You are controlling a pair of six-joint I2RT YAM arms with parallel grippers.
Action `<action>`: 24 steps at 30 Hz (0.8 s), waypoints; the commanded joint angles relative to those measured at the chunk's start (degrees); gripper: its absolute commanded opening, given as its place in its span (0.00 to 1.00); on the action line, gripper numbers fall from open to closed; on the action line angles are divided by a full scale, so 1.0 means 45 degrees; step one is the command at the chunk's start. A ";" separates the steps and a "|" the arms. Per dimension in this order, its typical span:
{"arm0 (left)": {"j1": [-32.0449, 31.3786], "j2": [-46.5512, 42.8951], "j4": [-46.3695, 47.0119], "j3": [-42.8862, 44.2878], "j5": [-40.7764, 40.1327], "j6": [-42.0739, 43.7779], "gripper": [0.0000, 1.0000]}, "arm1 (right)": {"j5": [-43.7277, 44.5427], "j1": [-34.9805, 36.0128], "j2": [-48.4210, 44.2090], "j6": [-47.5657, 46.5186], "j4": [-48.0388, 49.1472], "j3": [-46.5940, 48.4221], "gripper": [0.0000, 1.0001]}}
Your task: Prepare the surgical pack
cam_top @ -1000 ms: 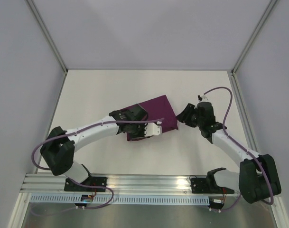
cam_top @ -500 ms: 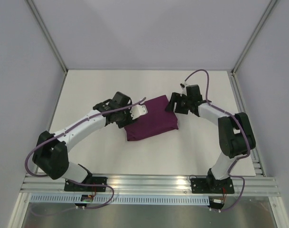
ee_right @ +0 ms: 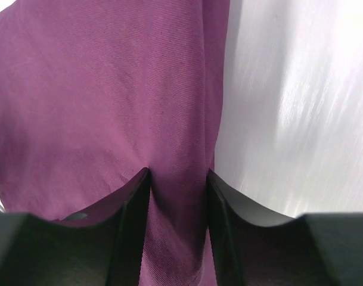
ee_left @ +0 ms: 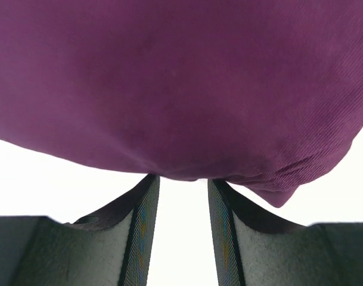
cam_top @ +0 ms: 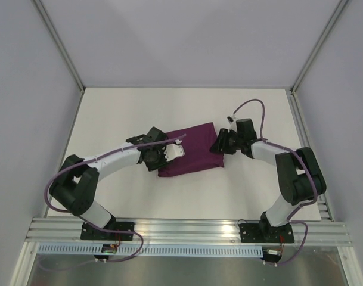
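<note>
The surgical pack [cam_top: 191,149] lies mid-table as a dark purple rectangular cloth bundle; whatever it wraps is hidden. My left gripper [cam_top: 171,152] is low at the bundle's left end. In the left wrist view it [ee_left: 184,179] is open, with bare white table between the fingers [ee_left: 142,220] and the tips just touching the cloth edge [ee_left: 181,89]. My right gripper [cam_top: 220,145] is at the bundle's right edge. In the right wrist view it [ee_right: 178,176] has a raised fold of the purple cloth [ee_right: 178,208] between its part-open fingers, not yet gripped, beside the cloth's right border.
The white table [cam_top: 127,113] has a grey wall behind it and on both sides, with metal posts at the far corners. An aluminium rail [cam_top: 187,229] carrying the arm bases runs along the near edge. Purple cables loop off both arms.
The left gripper has drawn back from over the bundle to its left end. The right gripper has moved in from beside the right corner onto the right edge and is closing on the cloth.
</note>
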 commanded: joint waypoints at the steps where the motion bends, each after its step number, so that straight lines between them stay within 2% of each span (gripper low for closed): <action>1: -0.0049 -0.0234 0.0172 -0.0235 0.0016 0.0002 0.47 | 0.0173 -0.0015 -0.0466 0.0108 0.0521 -0.0443 0.41; 7: -0.0049 -0.1559 -0.0433 -0.0158 0.0036 0.0061 0.48 | 0.0212 -0.0034 -0.0719 0.0342 0.0621 -0.0833 0.36; 14: 0.0204 -0.2812 -0.1195 -0.0294 -0.1584 -0.0231 0.49 | 0.0661 -0.0034 -0.1676 0.0966 0.0913 -0.1770 0.15; 19: 0.0965 -0.3416 -0.1937 -0.0352 -0.2990 -0.0856 0.51 | 0.0778 0.0005 -0.2494 0.2562 0.1732 -0.3097 0.00; 24: 0.2409 -0.3867 -0.2387 -0.0567 -0.3265 -0.1188 0.54 | 0.2588 0.1388 -0.3355 0.4226 0.2475 -0.4133 0.00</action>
